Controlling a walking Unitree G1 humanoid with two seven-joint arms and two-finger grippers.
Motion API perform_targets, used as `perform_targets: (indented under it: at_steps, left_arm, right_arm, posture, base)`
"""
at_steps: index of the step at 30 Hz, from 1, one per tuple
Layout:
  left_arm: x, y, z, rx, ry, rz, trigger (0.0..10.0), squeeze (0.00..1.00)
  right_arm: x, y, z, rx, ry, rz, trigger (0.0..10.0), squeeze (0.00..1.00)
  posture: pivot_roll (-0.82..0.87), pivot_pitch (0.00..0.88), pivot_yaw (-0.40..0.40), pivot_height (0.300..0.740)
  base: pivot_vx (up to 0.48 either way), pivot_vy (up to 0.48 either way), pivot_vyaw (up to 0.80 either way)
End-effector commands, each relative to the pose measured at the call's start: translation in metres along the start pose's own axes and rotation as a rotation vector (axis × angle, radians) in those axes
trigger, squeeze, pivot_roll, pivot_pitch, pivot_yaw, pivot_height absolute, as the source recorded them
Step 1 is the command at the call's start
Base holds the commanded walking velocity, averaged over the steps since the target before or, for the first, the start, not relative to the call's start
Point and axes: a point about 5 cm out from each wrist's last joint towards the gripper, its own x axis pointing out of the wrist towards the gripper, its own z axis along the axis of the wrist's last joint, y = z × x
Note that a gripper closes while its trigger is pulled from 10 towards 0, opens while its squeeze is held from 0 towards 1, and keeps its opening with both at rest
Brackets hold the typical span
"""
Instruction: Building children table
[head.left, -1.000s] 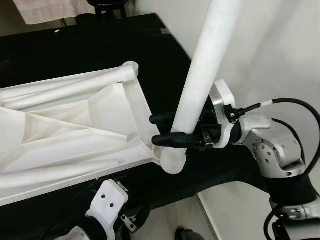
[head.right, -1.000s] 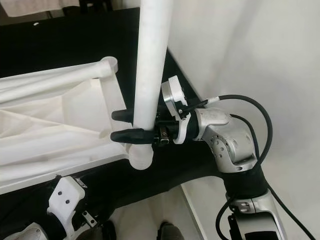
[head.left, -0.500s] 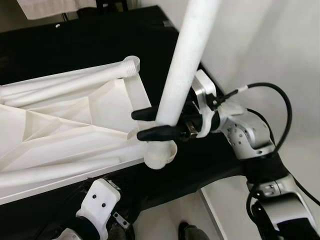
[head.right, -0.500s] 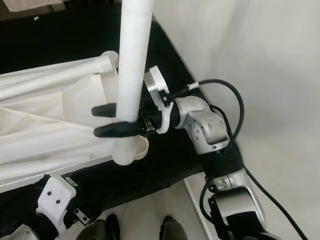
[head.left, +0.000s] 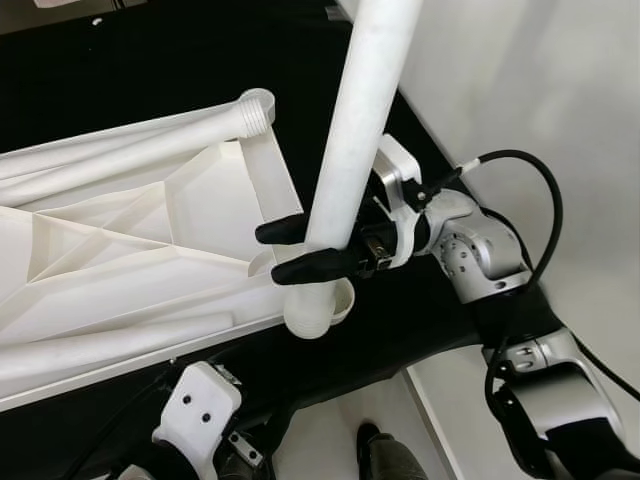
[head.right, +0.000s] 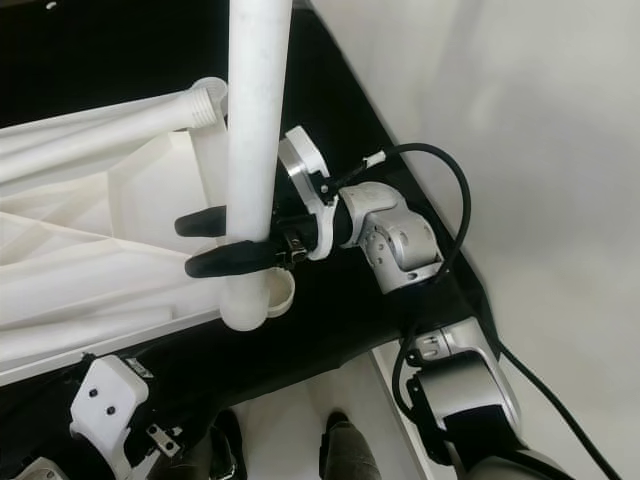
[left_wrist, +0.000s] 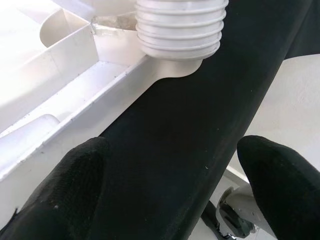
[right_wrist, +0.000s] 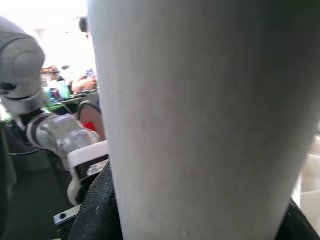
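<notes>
A black cloth-covered surface (head.left: 180, 60) carries the work, its matte cover running to the right edge, where pale floor shows below. Lying across its left part is the white plastic tabletop (head.left: 120, 250), upside down, its underside a shallow moulded tray of thin ribs that cross in triangles, with a raised rim all round. A smooth round leg (head.left: 130, 140) lies along the tabletop's far edge, its ridged, threaded end (head.left: 256, 103) sticking out at the far right corner.

At the tabletop's near right corner a round open socket (head.left: 335, 300) projects from the rim, cup-shaped and thin-walled. A second white leg (head.left: 355, 140), a long, smooth, slightly tapering tube, stands nearly upright with its lower end at this socket; whether it is seated inside cannot be told.

The right gripper (head.left: 300, 250) reaches in from the surface's right edge, its two long black fingers clamped on either side of the upright leg just above the socket. In the right wrist view that leg (right_wrist: 205, 120) shows as a matte, faintly grainy white wall.

The left gripper (left_wrist: 175, 200) hangs low at the near edge, its rubbery black fingers (left_wrist: 65, 195) spread wide apart and holding nothing, looking past the cloth at a threaded white stub (left_wrist: 180, 25) beside the ribbed tabletop.
</notes>
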Motion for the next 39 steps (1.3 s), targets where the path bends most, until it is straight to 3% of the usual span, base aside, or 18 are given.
perform_targets:
  at_steps: [1,6,23,39]
  left_arm:
    - [-0.003,-0.003,-0.002,-0.016,0.024,-0.015,10.0,0.00]
    - [-0.003,-0.002,-0.002,-0.013,0.024,-0.008,10.0,0.00]
    - [-0.002,0.005,-0.007,-0.005,0.035,0.000,10.0,0.00]
    - [-0.001,0.006,-0.009,0.002,0.036,0.005,10.0,0.00]
  right_arm:
    - [0.002,-0.001,-0.005,-0.002,0.021,0.005,10.0,0.00]
    - [0.002,-0.005,-0.007,-0.033,0.039,-0.034,10.0,0.00]
    - [-0.025,0.006,-0.008,-0.025,0.111,-0.038,10.0,0.00]
    - [-0.017,0.017,-0.026,-0.123,0.294,-0.017,10.0,0.00]
  posture:
    - [-0.13,0.390,-0.015,0.740]
    - [-0.13,0.392,-0.015,0.740]
    - [-0.14,0.387,-0.010,0.740]
    - [-0.15,0.386,-0.013,0.740]
  base:
    - [0.000,0.000,0.00]
    - [0.000,0.000,0.00]
    - [0.000,0.000,0.00]
    - [0.000,0.000,0.00]
